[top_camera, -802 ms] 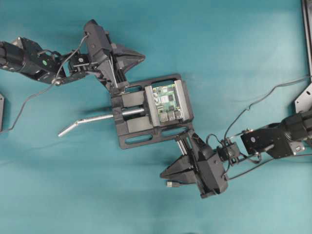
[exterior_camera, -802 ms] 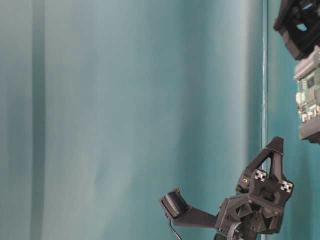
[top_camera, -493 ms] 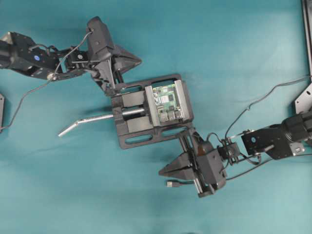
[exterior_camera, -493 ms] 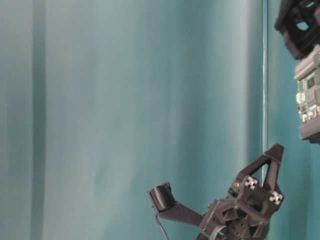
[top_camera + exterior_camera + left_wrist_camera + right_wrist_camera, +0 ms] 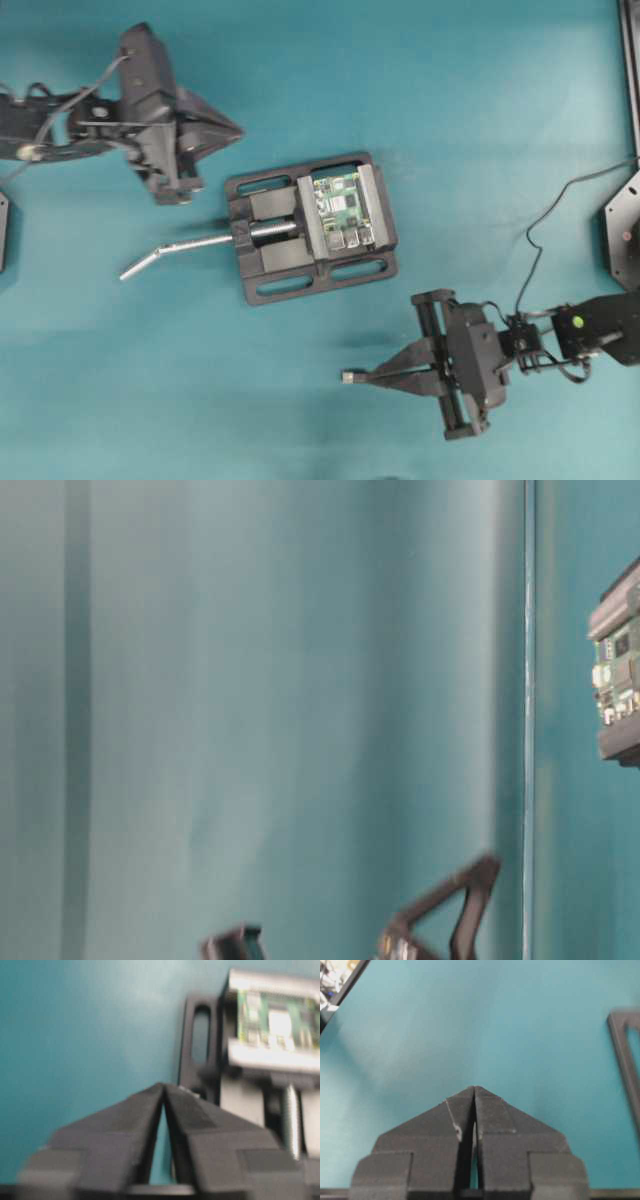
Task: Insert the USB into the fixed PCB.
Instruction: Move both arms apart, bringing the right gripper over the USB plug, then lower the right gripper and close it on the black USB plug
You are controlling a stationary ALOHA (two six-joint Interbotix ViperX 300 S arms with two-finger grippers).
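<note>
Teal cloth covers the table; the right end effector [image 5: 372, 377], pressed together, is empty, near the tiny silver USB plug [image 5: 348, 377] pointing left. Up-left, well apart, the green rectangular PCB [image 5: 340, 209] sits clamped in a black vise [image 5: 270, 262], nearer the closed, empty left end effector [image 5: 232, 129].

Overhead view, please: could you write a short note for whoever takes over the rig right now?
Left gripper: shut, empty, up and left of the vise, not touching it.
Right gripper: shut, tips right at the USB plug, below the vise; it pinches neither the plug nor its cable.
Circuit board: clamped in the vise, no cable in it.
Done: no insertion yet.
Left: grip the plug, carry it to the board, insert.
</note>
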